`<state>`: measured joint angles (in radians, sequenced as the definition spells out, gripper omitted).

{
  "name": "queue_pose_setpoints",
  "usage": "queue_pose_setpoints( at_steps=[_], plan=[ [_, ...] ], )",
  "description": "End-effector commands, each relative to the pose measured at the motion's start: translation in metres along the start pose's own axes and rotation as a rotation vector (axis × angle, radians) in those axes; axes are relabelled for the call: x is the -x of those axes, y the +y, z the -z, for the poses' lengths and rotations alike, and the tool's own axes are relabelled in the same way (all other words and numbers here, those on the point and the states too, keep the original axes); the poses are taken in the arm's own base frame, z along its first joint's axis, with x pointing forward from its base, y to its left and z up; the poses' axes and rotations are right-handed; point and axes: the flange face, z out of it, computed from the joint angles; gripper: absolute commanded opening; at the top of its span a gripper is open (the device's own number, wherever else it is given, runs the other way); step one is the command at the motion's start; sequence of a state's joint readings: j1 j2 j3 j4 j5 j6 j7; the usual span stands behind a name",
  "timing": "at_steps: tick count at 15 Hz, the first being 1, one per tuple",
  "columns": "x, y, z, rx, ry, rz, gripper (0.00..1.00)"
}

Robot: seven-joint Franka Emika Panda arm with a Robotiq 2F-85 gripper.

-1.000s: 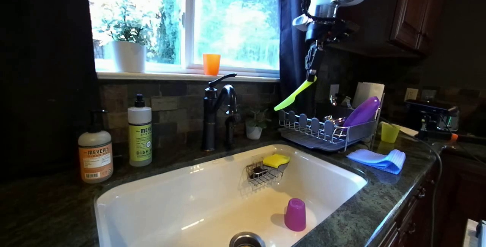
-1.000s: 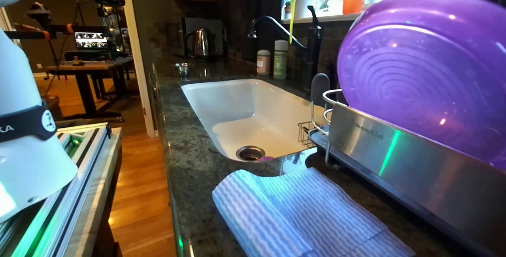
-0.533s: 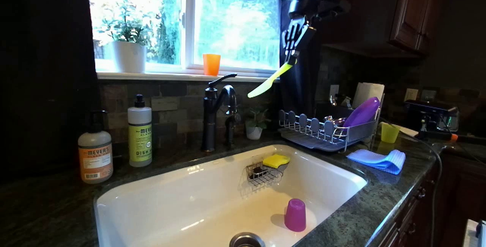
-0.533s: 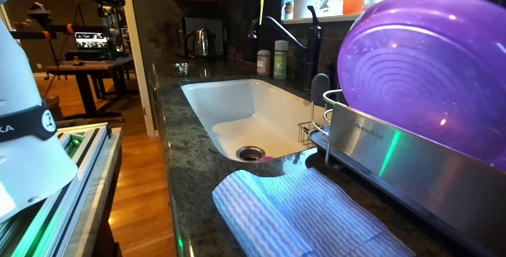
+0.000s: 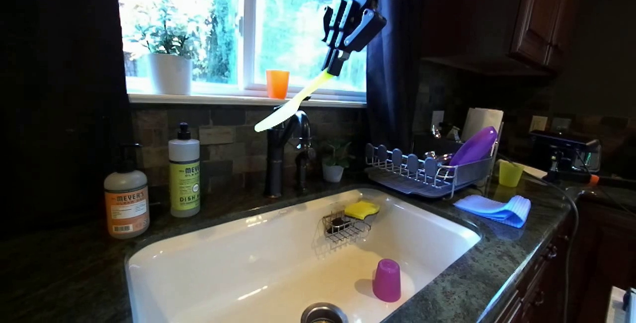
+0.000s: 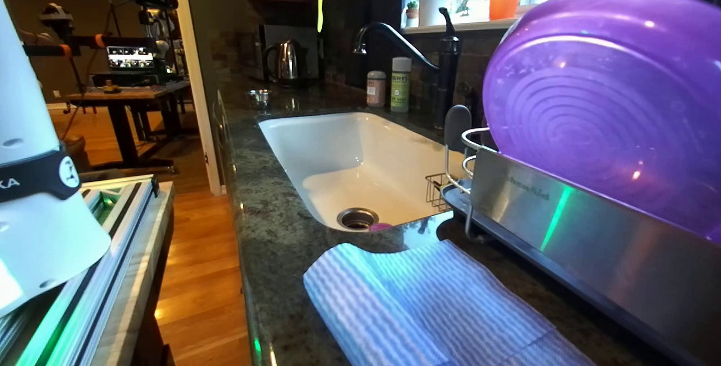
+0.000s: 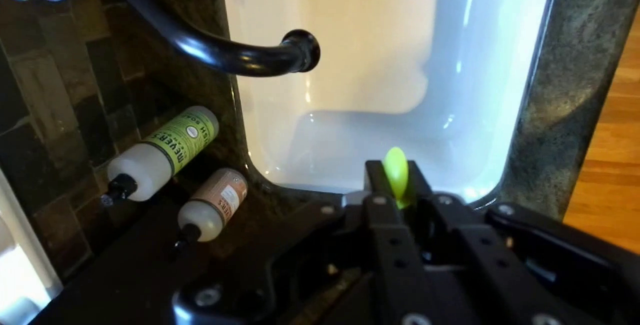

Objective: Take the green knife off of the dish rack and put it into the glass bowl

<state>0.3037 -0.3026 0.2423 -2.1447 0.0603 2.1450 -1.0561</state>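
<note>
My gripper (image 5: 334, 67) is shut on the handle end of the green knife (image 5: 293, 107) and holds it in the air, blade tilted down. In an exterior view the knife overlaps the faucet's top. The knife (image 6: 321, 3) hangs high, beyond the sink, in an exterior view. In the wrist view the knife (image 7: 396, 167) sits between the fingertips of the gripper (image 7: 396, 177), over the sink's end. The dish rack (image 5: 474, 171) stands right of the sink, apart from the knife. A small shiny bowl (image 6: 259, 98) stands on the far counter; I cannot tell whether it is glass.
The black faucet (image 7: 240, 57) arches over the white sink (image 7: 350, 85). Two soap bottles (image 5: 184, 179) (image 5: 126, 203) stand beside it. An orange cup (image 5: 277, 84) is on the sill. A purple cup (image 5: 387, 281) is in the sink. A kettle (image 6: 287, 62) stands farther back.
My gripper has carried the knife away from the dish rack, past the faucet toward the soap bottles' side. It stays shut on the knife. The other things have not moved.
</note>
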Motion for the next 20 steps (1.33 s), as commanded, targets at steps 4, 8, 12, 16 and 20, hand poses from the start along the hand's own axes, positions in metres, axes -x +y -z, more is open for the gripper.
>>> queue_pose_setpoints(
  at_steps=[4,8,12,16,20],
  plan=[
    [0.011,0.009,-0.004,-0.005,0.014,-0.003,0.03],
    [-0.044,0.008,-0.058,-0.093,0.040,0.175,0.03],
    [-0.093,0.016,-0.102,-0.188,0.058,0.371,0.03],
    [-0.130,0.039,-0.127,-0.268,0.103,0.546,0.03],
    [-0.140,0.034,-0.132,-0.305,0.112,0.591,0.03]
  ],
)
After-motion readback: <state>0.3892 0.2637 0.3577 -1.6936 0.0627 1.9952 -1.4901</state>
